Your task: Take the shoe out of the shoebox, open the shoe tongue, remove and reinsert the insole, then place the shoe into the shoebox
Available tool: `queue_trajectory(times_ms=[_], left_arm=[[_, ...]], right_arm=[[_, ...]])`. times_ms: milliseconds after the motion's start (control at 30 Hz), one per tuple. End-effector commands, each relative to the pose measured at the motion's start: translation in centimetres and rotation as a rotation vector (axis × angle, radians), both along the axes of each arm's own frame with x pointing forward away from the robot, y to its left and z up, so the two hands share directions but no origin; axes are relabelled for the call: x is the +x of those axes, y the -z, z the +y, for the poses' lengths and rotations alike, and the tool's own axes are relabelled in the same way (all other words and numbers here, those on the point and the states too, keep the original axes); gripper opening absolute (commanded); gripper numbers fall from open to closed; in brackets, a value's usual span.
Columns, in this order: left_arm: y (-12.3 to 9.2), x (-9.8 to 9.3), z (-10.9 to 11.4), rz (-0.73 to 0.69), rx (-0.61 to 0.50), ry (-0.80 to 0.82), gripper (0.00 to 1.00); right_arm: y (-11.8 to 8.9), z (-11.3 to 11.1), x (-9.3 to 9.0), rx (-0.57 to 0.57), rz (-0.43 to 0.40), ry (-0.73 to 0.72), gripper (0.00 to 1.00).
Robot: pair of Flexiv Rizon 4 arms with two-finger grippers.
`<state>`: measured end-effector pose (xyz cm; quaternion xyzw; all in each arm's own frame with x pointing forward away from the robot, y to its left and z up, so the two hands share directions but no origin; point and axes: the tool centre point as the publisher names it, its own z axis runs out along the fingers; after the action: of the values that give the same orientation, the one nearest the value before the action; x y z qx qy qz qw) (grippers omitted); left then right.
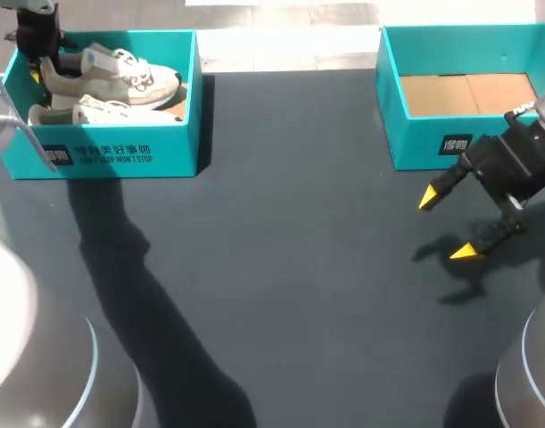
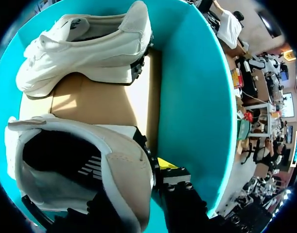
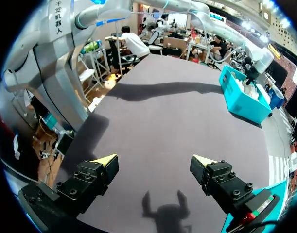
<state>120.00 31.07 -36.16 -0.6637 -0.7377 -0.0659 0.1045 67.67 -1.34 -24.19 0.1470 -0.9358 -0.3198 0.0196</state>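
Head and left wrist views show left gripper (image 2: pixel 138 182) at shoe (image 2: pixel 90 160) heel, grip unclear; right gripper's (image 3: pixel 155 162) fingers (image 3: pixel 105 162) wide.

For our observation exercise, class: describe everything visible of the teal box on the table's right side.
The lidless teal cardboard box has a bare brown floor and white print on its front wall. It stands upright, empty, at the far right of the dark table. The right gripper hangs open before it, apart.

Bright light on the dark grey matte counter (image 1: pixel 290 232) here: a long black shadow (image 1: pixel 138 294) slants from the far left down to the near edge, and a small forked shadow (image 1: pixel 450 272) sits at right.
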Motion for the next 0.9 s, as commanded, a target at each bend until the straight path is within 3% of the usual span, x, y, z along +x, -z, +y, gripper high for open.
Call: queue_trajectory(times_ms=[33, 233, 300, 400, 433, 467, 900], left_arm=[[0.6, 0.8, 0.1, 0.012, 0.005, -0.013, 0.00], [1.7, 0.8, 0.1, 0.022, -0.013, -0.026, 0.00], [1.8, 0.8, 0.0, 0.022, -0.019, -0.027, 0.08], [1.6, 0.5, -0.2, 0.017, -0.027, -0.023, 0.47], [1.4, 0.5, -0.2, 0.012, -0.029, -0.023, 0.79], [1.2, 0.4, -0.2, 0.006, -0.031, -0.023, 0.99], [-1.6, 0.2, -0.4, -0.049, -0.038, -0.009, 1.00]], right_arm=[[0.1, 0.0, 0.0, -0.003, 0.000, 0.001, 1.00], [0.1, 0.0, 0.0, -0.003, 0.000, 0.001, 1.00], [0.1, 0.0, 0.0, -0.003, 0.000, 0.001, 1.00], [0.1, 0.0, 0.0, -0.003, 0.000, 0.001, 1.00], [0.1, 0.0, 0.0, -0.003, 0.000, 0.001, 1.00], [0.1, 0.0, 0.0, -0.003, 0.000, 0.001, 1.00], [0.1, 0.0, 0.0, -0.003, 0.000, 0.001, 1.00]])
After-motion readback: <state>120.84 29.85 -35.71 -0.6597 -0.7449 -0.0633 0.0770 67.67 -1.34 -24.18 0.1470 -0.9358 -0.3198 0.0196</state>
